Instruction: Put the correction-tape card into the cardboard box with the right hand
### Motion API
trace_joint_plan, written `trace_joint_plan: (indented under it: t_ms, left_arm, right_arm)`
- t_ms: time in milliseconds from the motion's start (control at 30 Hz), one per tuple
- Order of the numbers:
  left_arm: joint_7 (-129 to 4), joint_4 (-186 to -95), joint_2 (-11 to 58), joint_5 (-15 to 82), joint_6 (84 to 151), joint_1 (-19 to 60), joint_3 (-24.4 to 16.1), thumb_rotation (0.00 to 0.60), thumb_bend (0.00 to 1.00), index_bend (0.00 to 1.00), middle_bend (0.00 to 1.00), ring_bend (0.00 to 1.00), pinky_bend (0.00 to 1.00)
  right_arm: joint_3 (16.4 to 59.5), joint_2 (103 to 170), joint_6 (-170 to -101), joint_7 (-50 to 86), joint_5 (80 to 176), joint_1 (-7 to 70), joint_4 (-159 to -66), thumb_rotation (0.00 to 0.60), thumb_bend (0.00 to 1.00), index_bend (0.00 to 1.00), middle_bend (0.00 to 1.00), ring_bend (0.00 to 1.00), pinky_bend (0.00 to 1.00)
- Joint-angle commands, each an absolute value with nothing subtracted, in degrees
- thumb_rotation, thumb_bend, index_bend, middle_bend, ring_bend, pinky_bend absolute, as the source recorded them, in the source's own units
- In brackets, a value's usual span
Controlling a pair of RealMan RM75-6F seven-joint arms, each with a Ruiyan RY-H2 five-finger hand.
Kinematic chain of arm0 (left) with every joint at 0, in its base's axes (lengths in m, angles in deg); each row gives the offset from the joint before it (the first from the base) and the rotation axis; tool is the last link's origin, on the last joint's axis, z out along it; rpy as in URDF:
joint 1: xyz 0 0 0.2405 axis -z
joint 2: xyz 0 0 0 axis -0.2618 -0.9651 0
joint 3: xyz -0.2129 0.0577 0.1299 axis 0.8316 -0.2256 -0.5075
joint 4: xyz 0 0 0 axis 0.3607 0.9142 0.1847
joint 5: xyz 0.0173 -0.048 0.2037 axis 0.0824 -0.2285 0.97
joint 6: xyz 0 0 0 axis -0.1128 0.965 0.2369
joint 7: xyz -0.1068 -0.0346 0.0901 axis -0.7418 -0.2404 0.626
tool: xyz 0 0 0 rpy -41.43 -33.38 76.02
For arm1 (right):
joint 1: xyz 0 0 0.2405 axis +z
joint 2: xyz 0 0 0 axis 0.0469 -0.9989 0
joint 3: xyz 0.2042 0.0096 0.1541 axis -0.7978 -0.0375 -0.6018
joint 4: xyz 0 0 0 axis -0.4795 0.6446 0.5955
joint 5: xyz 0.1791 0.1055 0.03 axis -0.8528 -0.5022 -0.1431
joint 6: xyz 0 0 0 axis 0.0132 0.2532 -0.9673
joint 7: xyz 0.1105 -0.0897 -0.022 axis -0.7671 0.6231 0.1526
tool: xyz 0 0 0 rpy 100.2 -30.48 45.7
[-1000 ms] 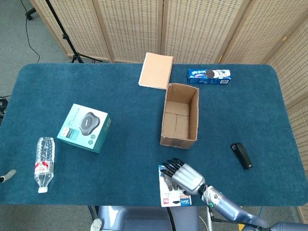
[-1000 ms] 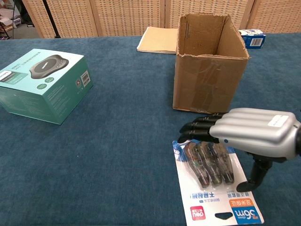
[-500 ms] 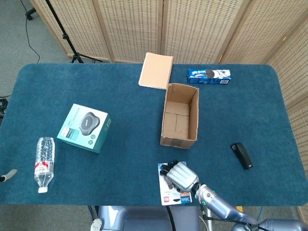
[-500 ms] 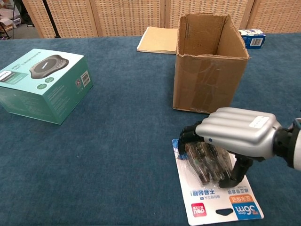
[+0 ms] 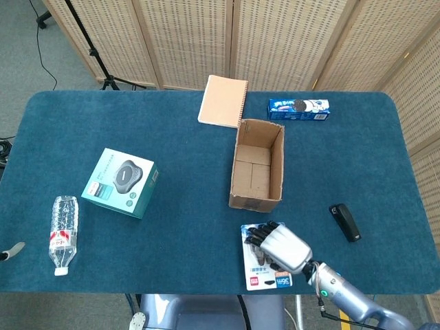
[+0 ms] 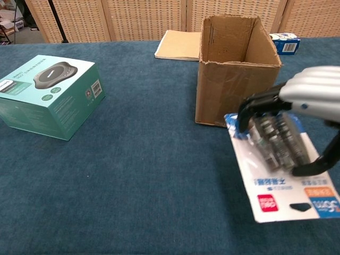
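Observation:
My right hand [image 5: 283,247] [image 6: 303,106] grips the correction-tape card [image 5: 263,271] [image 6: 279,183], a white card with several tape units in a clear blister and a red and orange bottom strip. The card hangs tilted above the blue table, lifted off the cloth. It sits just in front and to the right of the open cardboard box [image 5: 257,166] [image 6: 235,69], which stands upright and looks empty inside. My left hand is just seen at the left edge of the head view.
A teal product box [image 5: 120,182] [image 6: 47,95] lies at the left, a water bottle [image 5: 62,234] beside it. A tan notebook [image 5: 223,100] [image 6: 178,45] and a blue cookie pack [image 5: 298,108] [image 6: 284,42] lie behind the box. A black stapler-like item [image 5: 344,222] lies at the right.
My right hand closed its fingers around the card, lifted it off the table and carried it to the right, up toward the cardboard box.

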State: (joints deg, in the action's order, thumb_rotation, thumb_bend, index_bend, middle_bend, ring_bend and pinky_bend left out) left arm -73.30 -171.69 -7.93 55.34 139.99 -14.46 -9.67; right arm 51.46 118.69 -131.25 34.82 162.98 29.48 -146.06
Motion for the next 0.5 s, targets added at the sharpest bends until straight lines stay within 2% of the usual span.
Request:
trace_joint_plan:
  t_ms: [33, 133, 300, 400, 500]
  left_arm:
    - [-73.0, -171.9, -7.9, 55.4, 139.7, -14.4, -9.8, 0.6, 0.0, 0.0, 0.0, 0.0, 0.0]
    - [-72.2, -172.0, -7.7, 55.7, 139.4, -14.2, -9.9, 0.6, 0.0, 0.0, 0.0, 0.0, 0.0]
    - [-71.4, -172.2, -7.5, 55.4, 139.1, -14.0, -9.9, 0.6, 0.0, 0.0, 0.0, 0.0, 0.0]
    - [-71.2, -172.3, -7.4, 55.3, 139.0, -14.0, -9.9, 0.6, 0.0, 0.0, 0.0, 0.0, 0.0]
    - [-71.4, -172.5, -7.5, 55.4, 139.0, -14.0, -9.9, 0.6, 0.0, 0.0, 0.0, 0.0, 0.0]
  right_arm:
    - [53.4, 112.1, -137.7, 30.4, 168.2, 27.1, -144.8, 0.6, 0.42, 0.36, 0.47, 0.38, 0.34]
    - [55.1, 106.7, -141.3, 28.0, 169.6, 24.8, -142.3, 0.6, 0.46, 0.36, 0.47, 0.39, 0.34]
    - [57.0, 101.2, -141.9, 23.9, 169.0, 22.9, -139.6, 0.6, 0.47, 0.36, 0.47, 0.39, 0.34]
    - [55.6, 99.4, -144.0, 19.3, 167.0, 22.5, -137.9, 0.6, 0.51, 0.36, 0.46, 0.39, 0.34]
    - [51.7, 97.6, -148.6, 18.3, 163.8, 21.8, -135.3, 0.6, 0.54, 0.36, 0.46, 0.39, 0.34]
